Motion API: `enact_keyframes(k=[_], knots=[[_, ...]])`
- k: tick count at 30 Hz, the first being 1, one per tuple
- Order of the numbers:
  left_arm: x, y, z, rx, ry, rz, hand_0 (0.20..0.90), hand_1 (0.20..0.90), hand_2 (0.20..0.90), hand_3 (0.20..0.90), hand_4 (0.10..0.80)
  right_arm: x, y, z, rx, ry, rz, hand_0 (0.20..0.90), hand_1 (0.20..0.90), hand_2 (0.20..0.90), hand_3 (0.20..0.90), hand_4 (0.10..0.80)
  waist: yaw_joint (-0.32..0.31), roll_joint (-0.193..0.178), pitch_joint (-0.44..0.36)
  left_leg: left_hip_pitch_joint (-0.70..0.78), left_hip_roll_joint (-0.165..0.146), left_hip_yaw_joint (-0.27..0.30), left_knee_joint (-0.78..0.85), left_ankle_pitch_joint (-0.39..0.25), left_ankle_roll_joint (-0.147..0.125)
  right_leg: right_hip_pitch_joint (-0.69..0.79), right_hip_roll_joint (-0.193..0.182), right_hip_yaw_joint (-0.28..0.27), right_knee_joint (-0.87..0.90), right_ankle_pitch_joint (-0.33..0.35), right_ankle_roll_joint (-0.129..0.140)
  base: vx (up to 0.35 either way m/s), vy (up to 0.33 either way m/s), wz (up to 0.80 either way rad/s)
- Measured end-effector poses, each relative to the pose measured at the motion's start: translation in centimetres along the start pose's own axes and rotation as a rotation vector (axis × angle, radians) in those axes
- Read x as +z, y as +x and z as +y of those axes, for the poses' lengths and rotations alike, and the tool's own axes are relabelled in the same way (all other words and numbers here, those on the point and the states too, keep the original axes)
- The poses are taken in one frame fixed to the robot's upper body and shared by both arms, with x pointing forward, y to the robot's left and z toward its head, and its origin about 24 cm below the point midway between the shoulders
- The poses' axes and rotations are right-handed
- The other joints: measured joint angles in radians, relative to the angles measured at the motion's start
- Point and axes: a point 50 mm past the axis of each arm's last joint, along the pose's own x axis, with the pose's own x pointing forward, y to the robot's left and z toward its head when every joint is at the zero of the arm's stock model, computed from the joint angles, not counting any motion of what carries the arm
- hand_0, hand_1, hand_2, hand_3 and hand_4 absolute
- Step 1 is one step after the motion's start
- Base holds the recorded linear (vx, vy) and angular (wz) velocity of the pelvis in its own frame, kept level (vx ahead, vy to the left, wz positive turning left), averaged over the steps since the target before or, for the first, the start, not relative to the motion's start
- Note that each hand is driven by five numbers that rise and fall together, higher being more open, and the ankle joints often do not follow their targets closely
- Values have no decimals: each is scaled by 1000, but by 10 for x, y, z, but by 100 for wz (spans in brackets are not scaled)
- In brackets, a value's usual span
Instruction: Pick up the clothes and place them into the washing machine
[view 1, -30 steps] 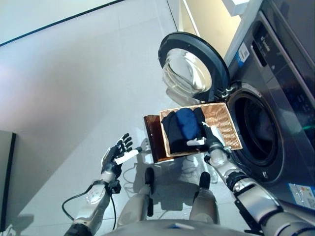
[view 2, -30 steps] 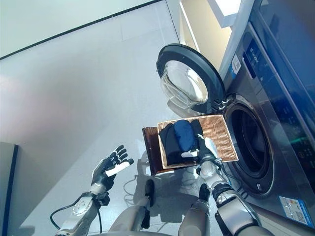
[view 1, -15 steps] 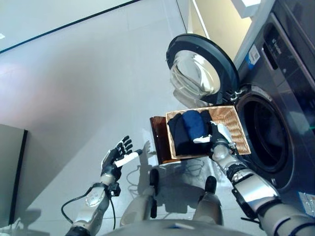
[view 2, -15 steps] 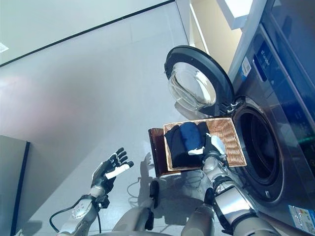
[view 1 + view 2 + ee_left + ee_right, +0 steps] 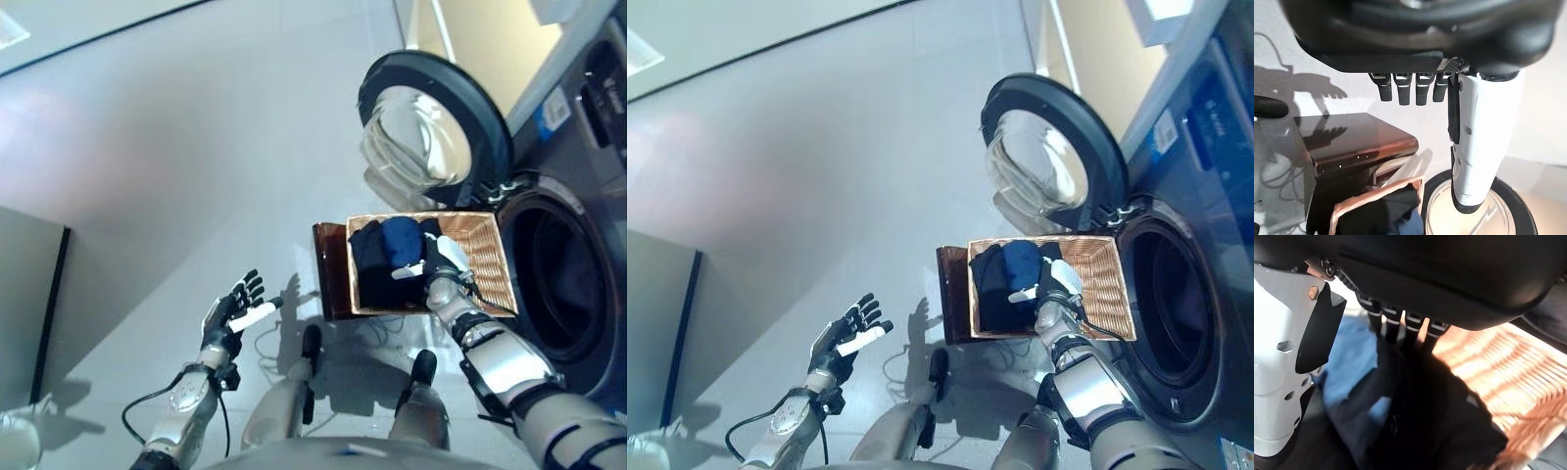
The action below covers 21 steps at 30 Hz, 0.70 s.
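A wicker basket point(image 5: 487, 257) stands on a brown stand point(image 5: 330, 272) before the washing machine's open drum point(image 5: 563, 284). In it lie a black cloth point(image 5: 367, 269) and a blue cloth point(image 5: 400, 240). My right hand point(image 5: 441, 259) is down in the basket over the clothes. In the right wrist view its fingers point(image 5: 1400, 328) reach straight onto the black cloth point(image 5: 1440, 416), with the white thumb point(image 5: 1278, 372) held apart beside the blue cloth point(image 5: 1352, 357). My left hand point(image 5: 230, 311) hangs open over the floor at the left, holding nothing.
The machine's round glass door point(image 5: 431, 137) stands swung open behind the basket. A dark grey cabinet point(image 5: 24, 294) stands at the far left. Pale floor stretches between it and the stand.
The whole picture has shifted, so the camera moved. My right hand stays on the clothes in the basket, and the left hand keeps its open pose.
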Motion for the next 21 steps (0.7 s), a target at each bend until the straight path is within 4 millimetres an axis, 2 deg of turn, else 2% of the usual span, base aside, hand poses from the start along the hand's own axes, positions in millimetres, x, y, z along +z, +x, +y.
enact_keyframes(k=[8, 9, 10, 11, 17, 21], knots=[[10, 0, 1, -18, 15, -34, 900, 900, 900, 900, 800, -15, 6, -24, -60, 5, 78, 900, 900, 900, 900, 800, 48, -4, 23, -42, -26, -40, 0, 6, 3, -15, -31, -40, 8, -14, 12, -16, 25, 18], [11, 0, 2, -17, 19, -38, 900, 900, 900, 900, 800, -15, 7, -27, -69, 5, 77, 612, 612, 612, 612, 594, 48, -6, 27, -50, -28, -42, 0, 6, 3, -21, -31, -43, 8, -14, 14, 10, 26, 13], [12, 0, 2, -15, 21, -40, 900, 900, 900, 900, 800, -15, 7, -28, -71, 5, 76, 260, 260, 260, 260, 343, 48, -6, 29, -56, -30, -42, 0, 7, 4, -22, -33, -47, 6, -13, 15, 32, 46, 13], [13, 1, 3, -11, 20, -44, 900, 900, 900, 900, 800, -15, 7, -28, -73, 5, 77, 200, 200, 200, 200, 300, 48, -9, 31, -60, -31, -44, 0, 8, 6, -22, -35, -52, 5, -12, 16, 32, 42, 12], [17, 2, 7, 5, 19, -58, 900, 900, 900, 900, 800, -11, 11, -45, -124, 6, 67, 200, 200, 200, 200, 300, 52, -27, 45, -61, -47, -44, 1, 9, 6, -18, -47, -56, -3, -12, 26, 16, 14, 4], [20, 2, 6, -1, 18, -69, 900, 900, 900, 900, 800, -8, 11, -42, -114, 9, 66, 200, 200, 200, 200, 300, 69, -28, 46, -61, -47, -42, 1, 9, 7, -16, -46, -56, -11, -11, 27, 0, 0, 0]])
